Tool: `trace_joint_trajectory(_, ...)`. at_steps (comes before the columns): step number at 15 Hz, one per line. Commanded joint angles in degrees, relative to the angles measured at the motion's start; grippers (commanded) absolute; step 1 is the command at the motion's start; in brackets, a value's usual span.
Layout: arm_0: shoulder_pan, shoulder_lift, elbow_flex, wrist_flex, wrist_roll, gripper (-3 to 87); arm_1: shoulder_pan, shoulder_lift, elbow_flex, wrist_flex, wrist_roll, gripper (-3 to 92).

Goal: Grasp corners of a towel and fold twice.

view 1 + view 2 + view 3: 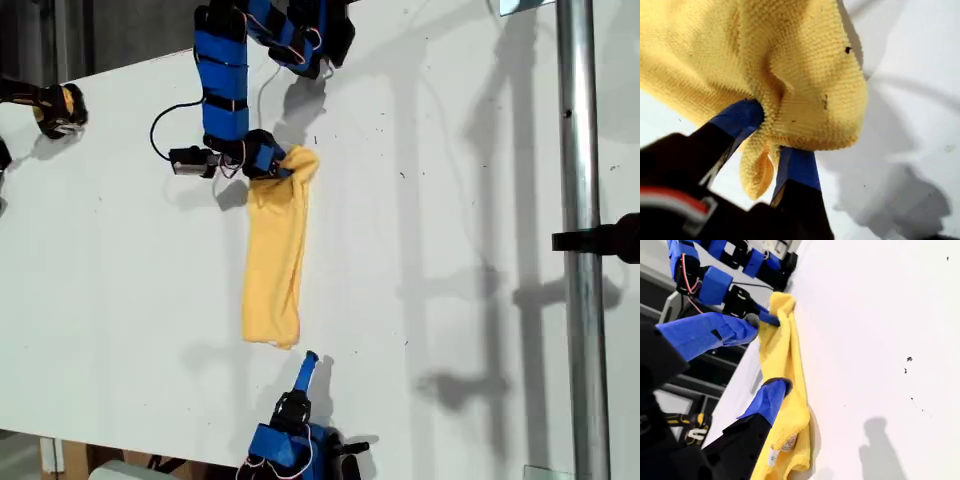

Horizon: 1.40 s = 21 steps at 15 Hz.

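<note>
The soft yellow-orange towel (pixel 274 262) lies on the white table (pixel 120 270) as a long narrow strip, folded or bunched lengthwise, stretched between my two end effectors. My first gripper (pixel 283 165), the blue-taped end effector at the far end of the strip in the exterior view, is clenched on the cloth. In the first wrist view its two blue-taped fingertips (pixel 742 116) pinch a gathered fold of the terry fabric (pixel 790 65), and a small rounded flap of hem (pixel 756 172) hangs down between them. The pinched end is bunched and looks raised a little off the table, with a shadow under it.

My second gripper (pixel 308 362) sits just beyond the opposite end of the strip, near the exterior view's lower edge. It is released: in the second wrist view its two blue fingers (pixel 767 400) stand well apart with the towel (pixel 785 390) seen past them. The lower finger overlaps the cloth in that view, but I cannot tell whether it touches. In the exterior view the tip stands just clear of the near end of the towel. That near end lies flat on the table, with a small pale label (pixel 785 444) showing at its edge.

A metal pole (pixel 580 240) crosses the exterior view's right side.
</note>
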Motion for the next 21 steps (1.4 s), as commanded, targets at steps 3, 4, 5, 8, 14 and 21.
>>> trace_joint_trajectory(3, -0.09, 0.35, -1.49, 0.88, 0.26, 18.6, -3.25, 15.56, -7.03, 27.33, 3.43, 0.0)
trace_joint_trajectory(4, -0.26, 0.35, -1.58, 0.97, 0.62, 18.6, -5.45, 18.72, -7.12, 32.17, 5.80, 0.0)
trace_joint_trajectory(5, -0.26, 0.35, -1.58, 0.97, 0.70, 18.6, -7.73, 21.01, -7.12, 36.74, 8.61, 0.0)
trace_joint_trajectory(8, 0.53, 0.35, -1.67, 1.05, 0.88, 18.6, -14.77, 23.82, -8.96, 47.20, 16.44, 0.0)
trace_joint_trajectory(14, 1.41, 0.35, -1.67, 1.05, 0.88, 18.6, -13.45, 24.96, -19.16, 22.41, 5.10, 0.0)
trace_joint_trajectory(21, 1.67, 0.35, -1.49, 0.97, 0.35, 18.5, -4.92, 13.80, -18.72, -7.82, -4.83, 0.0)
